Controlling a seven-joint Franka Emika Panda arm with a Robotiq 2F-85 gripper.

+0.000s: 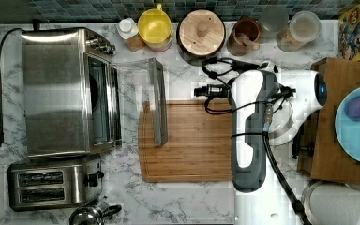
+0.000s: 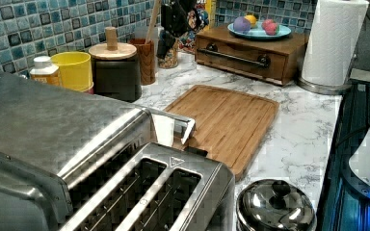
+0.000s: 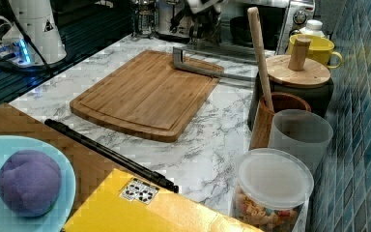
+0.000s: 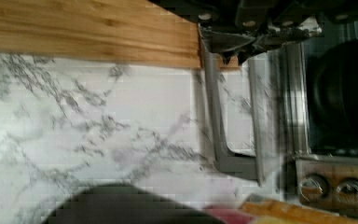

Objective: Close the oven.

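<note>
The oven [image 1: 56, 91] is seen at the top view's left on the marble table [image 1: 187, 201], with its glass door [image 1: 136, 101] dropped flat and open toward the cutting board [image 1: 192, 140]. The door's bar handle [image 1: 158, 108] is laid over the board's near edge. In the left view the handle's end [image 2: 185, 127] is seen resting just above the board [image 2: 231, 120], beyond the 2-slot toaster [image 2: 164, 192] that is set beside the oven.

In the wrist view the tool [image 4: 256, 28] is held just over the handle [image 4: 212, 102]; it is closed, and nothing is seen gripped. A dark pan [image 4: 340, 93] is seen inside the oven cavity, and 2 knobs [image 4: 331, 189] are seen on the front panel.

In the top view the white arm [image 1: 251, 122] is stretched over the board's far side.
</note>
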